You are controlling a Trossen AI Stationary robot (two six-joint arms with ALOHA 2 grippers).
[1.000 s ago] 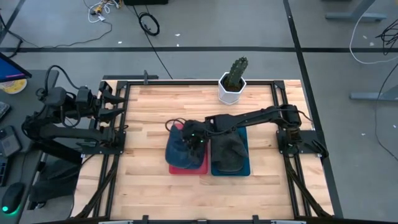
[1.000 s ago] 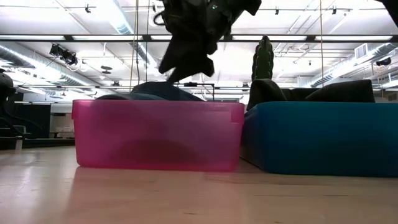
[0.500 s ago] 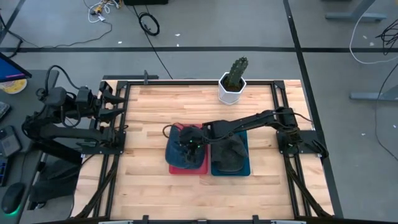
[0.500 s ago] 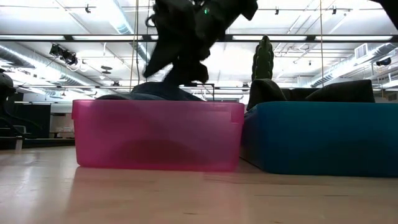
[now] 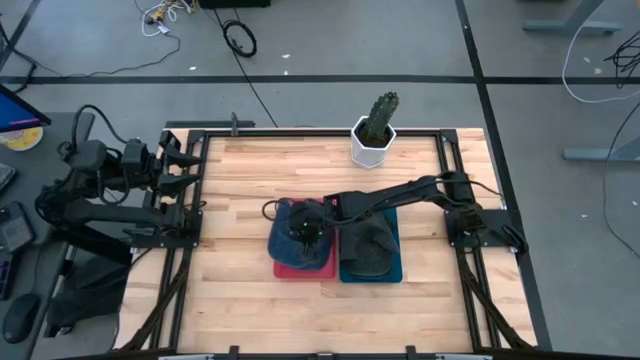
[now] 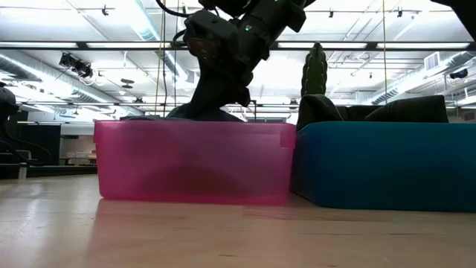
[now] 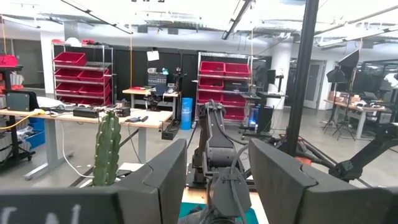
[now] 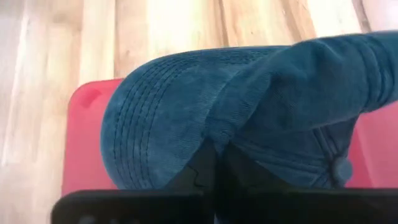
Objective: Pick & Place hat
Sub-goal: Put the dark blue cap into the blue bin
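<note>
A blue denim hat (image 5: 298, 240) lies in the red bin (image 5: 283, 268), its brim and part of its crown (image 8: 161, 118) showing in the right wrist view. My right gripper (image 5: 306, 228) reaches down into that bin, shut, its tips at the hat (image 6: 204, 112). A dark hat (image 5: 368, 245) lies in the blue bin (image 5: 392, 275) beside it. My left gripper (image 5: 192, 170) waits open at the table's far left edge, nothing between its fingers (image 7: 168, 177). My right gripper's shut fingertips (image 8: 205, 163) meet the blue hat at a fold (image 8: 249, 134) beside its crown, coming from above and slanting down from the table's right. Whether any cloth lies between the fingers, I cannot tell. The hat rests in the red bin.
A cactus in a white pot (image 5: 375, 135) stands at the table's far edge, right of centre. The two bins (image 6: 357, 160) sit side by side mid-table. Bare wood (image 5: 230, 180) lies left of and in front of the bins.
My right gripper has gone down toward the blue hat in the red bin. The hat already lay in the bin a second ago and still rests inside it. The red bin has slid a little toward the table's right.
</note>
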